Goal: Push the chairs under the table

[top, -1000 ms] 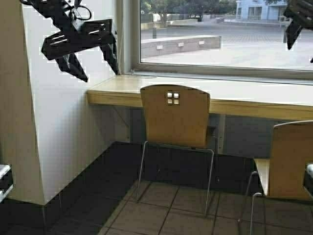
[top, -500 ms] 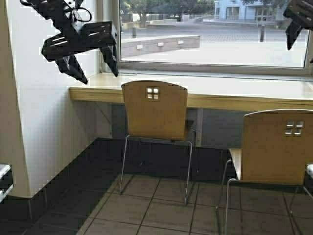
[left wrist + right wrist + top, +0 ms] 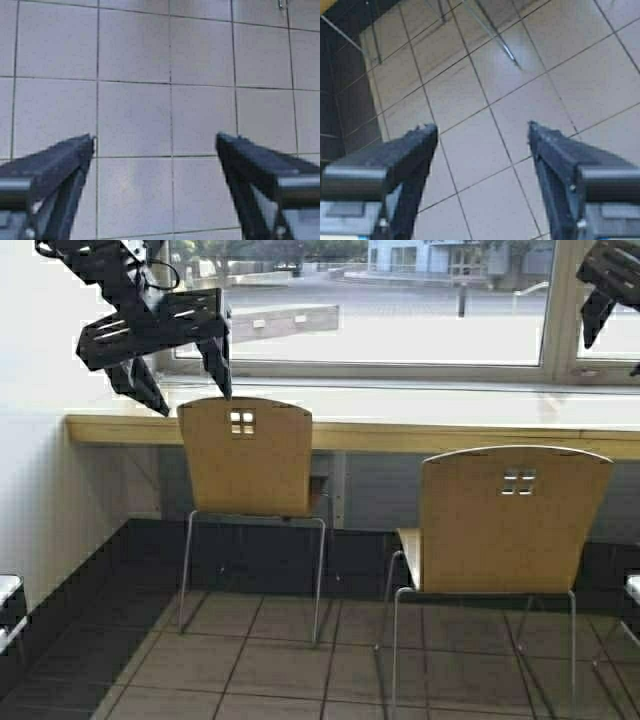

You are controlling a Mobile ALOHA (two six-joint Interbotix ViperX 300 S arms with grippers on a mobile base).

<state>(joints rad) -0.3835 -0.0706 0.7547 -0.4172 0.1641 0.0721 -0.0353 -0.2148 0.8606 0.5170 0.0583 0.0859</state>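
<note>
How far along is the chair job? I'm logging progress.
Done: left chair sits close against the table. In hand: nothing; left gripper and right gripper hang open and empty above floor tiles. Left: right chair stands pulled out.

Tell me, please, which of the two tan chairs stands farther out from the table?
The right-hand chair: it stands clear of the table and nearer the robot, while the left-hand chair sits close against the table's edge.

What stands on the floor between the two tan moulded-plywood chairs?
Nothing: in the high view, only bare tiled floor separates the left chair from the right chair.
</note>
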